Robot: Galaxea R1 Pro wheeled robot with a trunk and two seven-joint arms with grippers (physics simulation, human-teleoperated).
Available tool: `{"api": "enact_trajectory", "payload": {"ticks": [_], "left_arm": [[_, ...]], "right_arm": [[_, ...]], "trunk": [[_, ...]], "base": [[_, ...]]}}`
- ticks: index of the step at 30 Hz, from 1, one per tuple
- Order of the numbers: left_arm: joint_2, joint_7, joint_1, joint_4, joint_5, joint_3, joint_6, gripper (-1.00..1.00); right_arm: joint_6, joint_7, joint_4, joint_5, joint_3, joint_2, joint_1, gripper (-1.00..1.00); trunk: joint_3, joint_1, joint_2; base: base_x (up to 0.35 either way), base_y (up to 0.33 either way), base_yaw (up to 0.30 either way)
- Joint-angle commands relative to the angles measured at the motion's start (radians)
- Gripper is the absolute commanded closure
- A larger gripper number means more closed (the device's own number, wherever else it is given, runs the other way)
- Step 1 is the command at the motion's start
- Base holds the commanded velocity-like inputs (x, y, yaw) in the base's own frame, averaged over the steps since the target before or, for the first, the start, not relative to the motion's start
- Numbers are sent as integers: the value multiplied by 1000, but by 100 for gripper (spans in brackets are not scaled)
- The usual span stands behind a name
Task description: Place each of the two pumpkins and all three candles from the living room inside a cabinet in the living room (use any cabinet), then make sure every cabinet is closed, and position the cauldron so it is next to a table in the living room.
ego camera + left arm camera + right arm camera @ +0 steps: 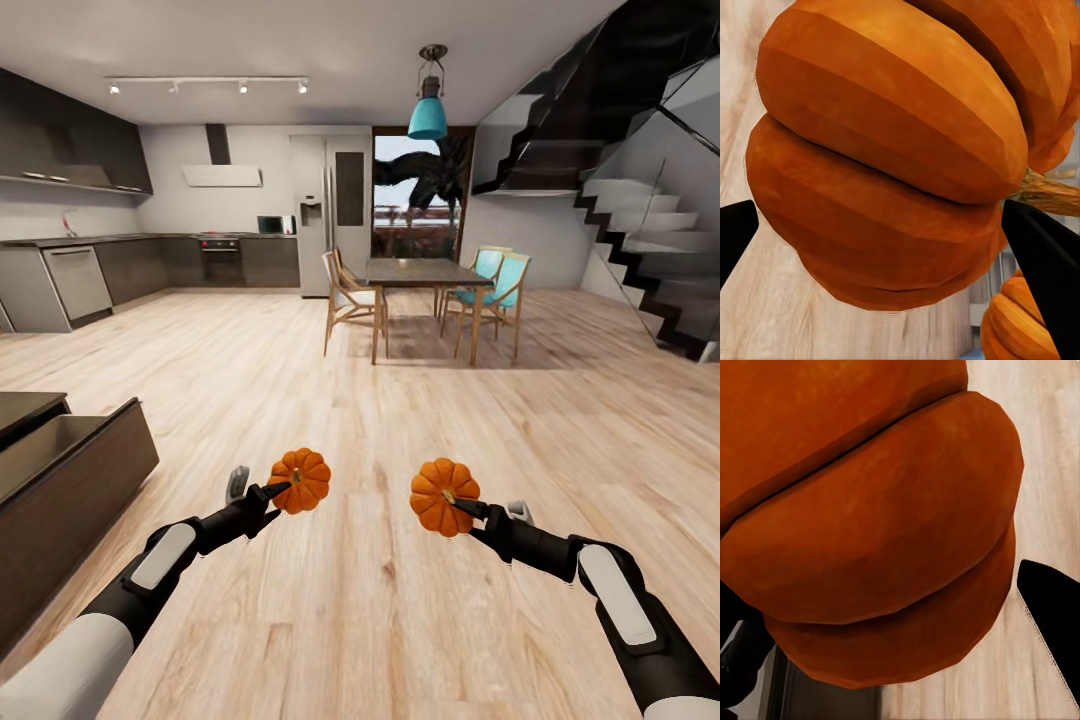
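Each tool grips one ribbed, glossy orange pumpkin, left tool [272, 492] on the left pumpkin [302, 479], right tool [466, 507] on the right pumpkin [441, 495] (above pale wooden floor [360, 420]).

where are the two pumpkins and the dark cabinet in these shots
left pumpkin [300, 480], head view, centre of its ribbed side
right pumpkin [443, 496], head view, middle of its ribbed body
dark cabinet [70, 480], head view, its front face

Open-plan home: kitchen units [150, 265], dining table [425, 272], staircase [640, 250].
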Motion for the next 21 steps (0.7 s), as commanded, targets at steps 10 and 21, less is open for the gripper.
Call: {"api": "enact_trajectory", "payload": {"ticks": [10, 21], "left_arm": [[1, -1, -1, 0, 13, -2, 2, 100], [1, -1, -1, 0, 13, -3, 2, 100]], "right_arm": [[7, 5, 0, -10, -2, 0, -1, 100], [7, 4, 0, -10, -2, 0, -1, 100]], "trunk": [[-1, 0, 0], [-1, 0, 0]], "base": [[329, -84, 0], [326, -88, 0]]}}
